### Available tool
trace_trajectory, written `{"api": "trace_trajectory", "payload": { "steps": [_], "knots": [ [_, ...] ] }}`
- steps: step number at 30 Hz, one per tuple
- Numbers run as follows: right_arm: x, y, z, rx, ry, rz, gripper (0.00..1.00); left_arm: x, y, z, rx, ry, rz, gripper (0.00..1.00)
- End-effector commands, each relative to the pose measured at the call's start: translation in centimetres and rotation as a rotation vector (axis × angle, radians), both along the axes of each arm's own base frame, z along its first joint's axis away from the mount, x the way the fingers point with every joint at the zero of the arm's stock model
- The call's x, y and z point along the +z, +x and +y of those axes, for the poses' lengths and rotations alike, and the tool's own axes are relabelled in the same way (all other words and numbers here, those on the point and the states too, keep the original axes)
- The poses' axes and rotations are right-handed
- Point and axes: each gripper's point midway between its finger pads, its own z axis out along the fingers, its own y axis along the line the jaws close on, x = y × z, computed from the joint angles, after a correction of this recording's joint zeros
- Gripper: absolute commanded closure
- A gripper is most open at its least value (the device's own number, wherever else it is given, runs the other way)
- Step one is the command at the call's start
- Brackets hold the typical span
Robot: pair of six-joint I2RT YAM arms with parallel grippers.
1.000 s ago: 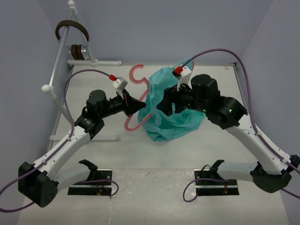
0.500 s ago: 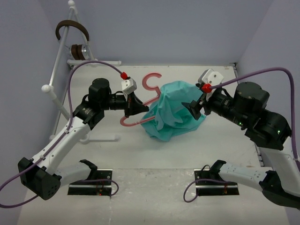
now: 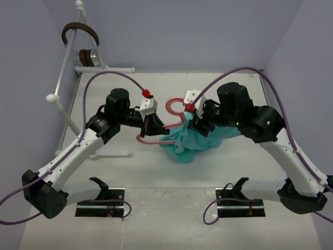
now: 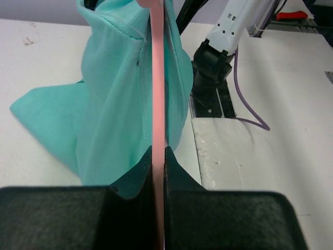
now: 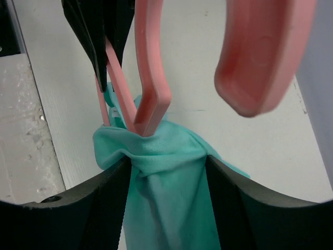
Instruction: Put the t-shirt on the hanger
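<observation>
from above, the left pincer [image 3: 154, 125] is pressed together on the thin pink hanger [image 3: 148, 139], close to its lower bar. its fingertips show plainly beyond the wrist block. the hanger's hook curls up between the two wrists. the far half of its outline is lost behind cloth and the right arm [image 3: 260, 122]. the t-shirt [image 3: 190, 147] hangs in a bunch beneath the right pincer [image 3: 193, 122], and its lower folds rest on the table [image 3: 156, 177]. well apart, at the back left, a white rack [image 3: 62, 112] carries brown headphones [image 3: 79, 30].

from the left wrist, the hanger [image 4: 157, 94] shows edge-on as one pink strip, cut off at the top of the frame. the left pincer [image 4: 157, 156] squeezes it from both sides, with no gap showing. the t-shirt [image 4: 117, 104] drapes on either side of the strip and spreads onto the table [image 4: 291, 104] at the left. part of the right arm [image 4: 225, 36] stands behind it.

from the right wrist, the right pincer [image 5: 166, 174] is still closing on a knot of the t-shirt [image 5: 166, 203], and the cloth fills the gap and touches both fingers [image 5: 106, 200]. the hanger [image 5: 151, 78] drops into that knot, and where it goes inside the folds is hidden. the hook is a pink blur at the upper right. the left pincer [image 5: 99, 36] shows dark at the top, gripping the hanger's thinner bar.
</observation>
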Motion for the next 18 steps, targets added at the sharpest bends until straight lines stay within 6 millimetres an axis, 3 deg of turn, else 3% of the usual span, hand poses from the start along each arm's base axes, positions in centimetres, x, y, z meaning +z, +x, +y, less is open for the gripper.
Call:
{"api": "trace_trajectory", "payload": {
  "steps": [1,5,8,9,10,13,14,16,18],
  "knots": [
    [0.2,-2.3,1.3,0.170,0.041,0.003,0.72,5.6,-1.1,0.0,-0.060,-0.128,-0.201,1.00],
    [0.1,-4.1,1.5,0.265,0.077,0.012,1.00,7.9,-0.4,0.0,-0.009,-0.166,-0.257,1.00],
    [0.0,-3.9,1.2,0.244,0.082,-0.009,1.00,10.2,1.4,0.1,0.108,-0.185,-0.265,0.97],
    [0.0,-3.6,1.0,0.225,0.084,-0.023,1.00,10.7,2.1,0.2,0.157,-0.189,-0.265,0.88],
    [0.2,-3.2,0.9,0.206,0.090,-0.046,1.00,11.3,2.9,0.3,0.218,-0.195,-0.256,0.69],
    [0.8,-2.3,0.2,0.150,0.107,-0.100,1.00,13.2,5.2,1.4,0.406,-0.239,-0.230,0.00],
    [0.7,-1.7,-0.1,0.121,0.099,-0.107,1.00,13.4,5.6,1.8,0.453,-0.250,-0.223,0.00],
    [0.5,-0.7,-0.6,0.071,0.090,-0.112,1.00,15.7,6.2,3.0,0.566,-0.347,-0.202,0.00],
    [0.2,0.4,-1.1,0.018,0.077,-0.121,1.00,17.2,7.0,5.3,0.728,-0.456,-0.129,0.00]
  ]
}}
